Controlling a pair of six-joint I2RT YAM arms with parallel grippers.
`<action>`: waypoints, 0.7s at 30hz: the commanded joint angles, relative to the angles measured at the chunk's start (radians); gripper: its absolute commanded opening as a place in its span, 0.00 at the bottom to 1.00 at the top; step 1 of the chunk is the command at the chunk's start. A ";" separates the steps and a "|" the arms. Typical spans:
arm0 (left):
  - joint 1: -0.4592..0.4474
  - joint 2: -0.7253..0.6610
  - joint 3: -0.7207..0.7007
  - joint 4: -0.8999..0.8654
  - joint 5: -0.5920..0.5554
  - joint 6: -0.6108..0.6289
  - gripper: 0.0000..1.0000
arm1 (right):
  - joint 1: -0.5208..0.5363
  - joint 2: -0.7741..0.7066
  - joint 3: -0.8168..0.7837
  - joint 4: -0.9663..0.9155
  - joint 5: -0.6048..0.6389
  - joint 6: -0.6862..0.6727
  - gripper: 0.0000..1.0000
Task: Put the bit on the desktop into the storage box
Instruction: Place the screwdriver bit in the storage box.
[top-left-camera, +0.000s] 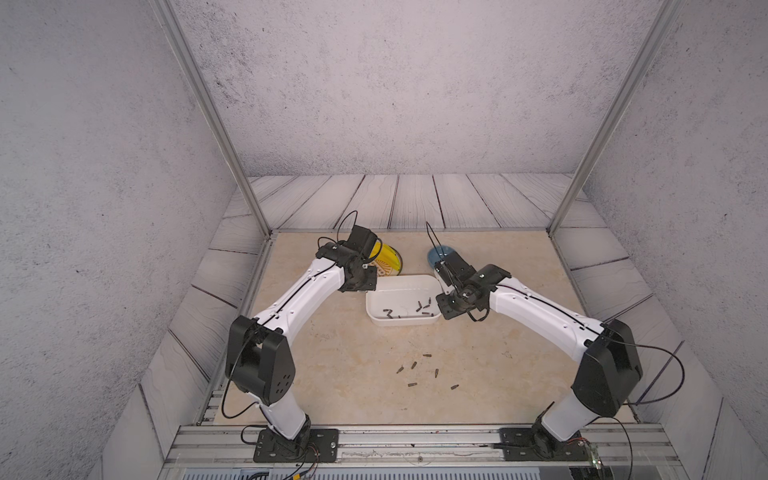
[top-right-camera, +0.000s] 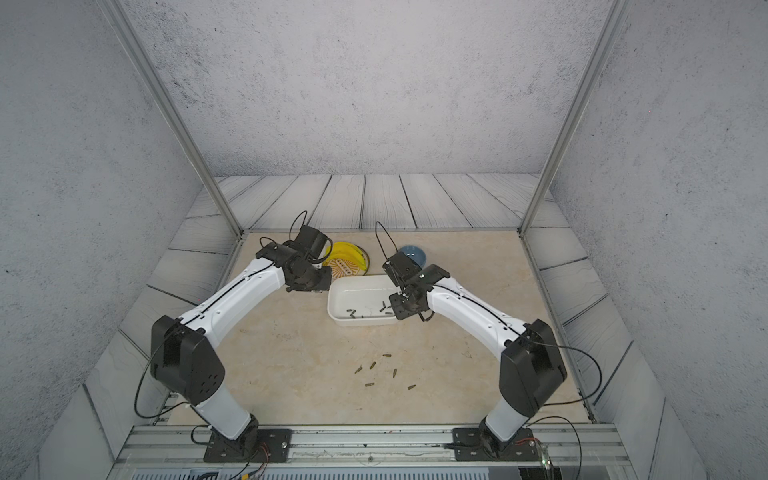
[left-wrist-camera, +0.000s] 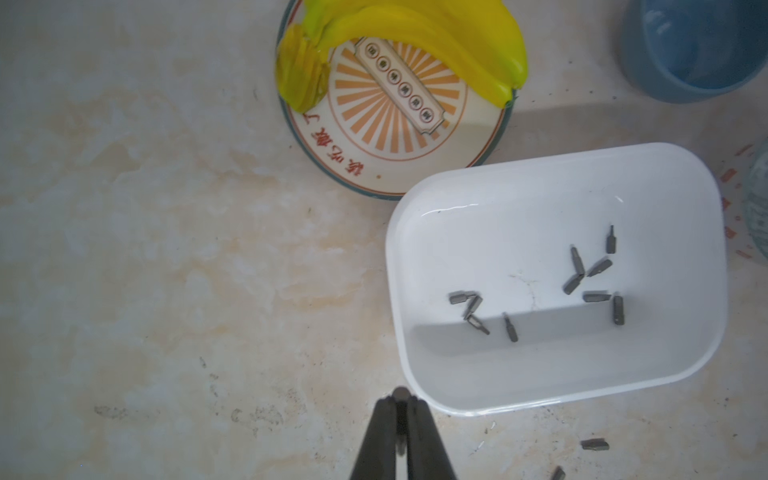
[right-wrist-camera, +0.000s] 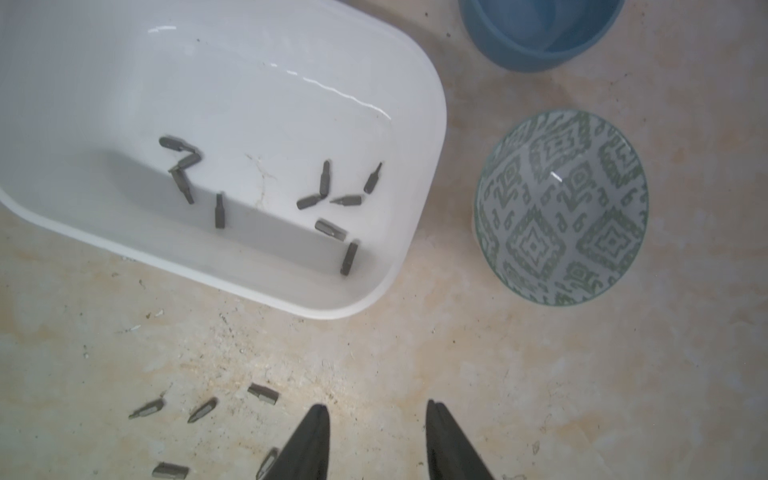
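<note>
Six loose bits (top-left-camera: 412, 385) lie scattered on the desktop (top-left-camera: 332, 365), nearer the arms' bases than either pincer, while ten more are counted inside the storage box (left-wrist-camera: 519, 374). One further bit (left-wrist-camera: 401, 392), viewed end-on, appears to be pinched between the pressed-together fingers of the left pincer (left-wrist-camera: 401, 402), which is held above the desktop just short of the box's near corner.

The step in hand is judged to be the carry to the box. For the next move, the tips would have to be brought forward over the rim and then parted, so that the bit falls inside rather than against the wall.

The right pincer (right-wrist-camera: 376, 409) is held empty with its fingers spread. The box is ahead of it, and a green-patterned bowl (right-wrist-camera: 561, 208) is ahead to the other side. Both arms are shown reaching forward with elbows raised, forearms angled toward each other and wrists turned downward.
</note>
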 joint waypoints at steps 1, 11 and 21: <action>-0.045 0.088 0.082 -0.049 0.031 0.019 0.00 | 0.003 -0.061 -0.071 -0.007 -0.039 0.075 0.43; -0.090 0.261 0.072 0.018 0.067 0.000 0.00 | 0.083 -0.167 -0.288 0.024 -0.054 0.184 0.43; -0.097 0.262 0.016 0.054 0.046 -0.012 0.37 | 0.233 -0.144 -0.423 0.127 -0.031 0.280 0.42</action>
